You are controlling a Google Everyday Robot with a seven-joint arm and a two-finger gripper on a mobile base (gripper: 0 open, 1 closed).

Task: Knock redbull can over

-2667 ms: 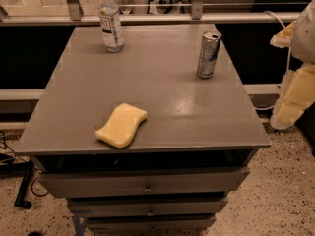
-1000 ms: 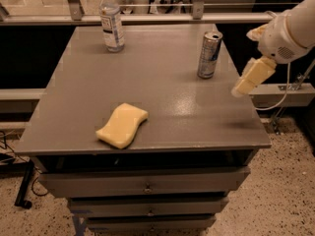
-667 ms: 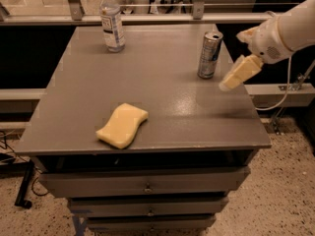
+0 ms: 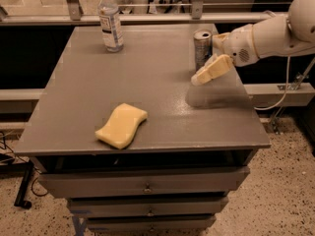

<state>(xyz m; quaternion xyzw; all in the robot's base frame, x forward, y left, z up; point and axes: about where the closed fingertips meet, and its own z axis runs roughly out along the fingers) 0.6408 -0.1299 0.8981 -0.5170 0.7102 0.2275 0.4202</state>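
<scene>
The redbull can point(image 4: 202, 46) stands upright near the far right edge of the grey table point(image 4: 147, 87); it is slim and silver with a pull-tab top. My gripper point(image 4: 210, 71) comes in from the right on a white arm point(image 4: 266, 33). Its cream fingers point left and down, low over the table. They overlap the can's lower right side, in front of it. I cannot tell whether they touch the can.
A clear water bottle point(image 4: 110, 19) with a white cap stands at the table's far left. A yellow sponge point(image 4: 121, 125) lies near the front edge. Drawers point(image 4: 142, 186) sit under the tabletop. A rail point(image 4: 147, 17) runs behind the table.
My arm has swung in from the right side of the table. The gripper has moved left and now reaches the can. The can has moved a little to the left.
</scene>
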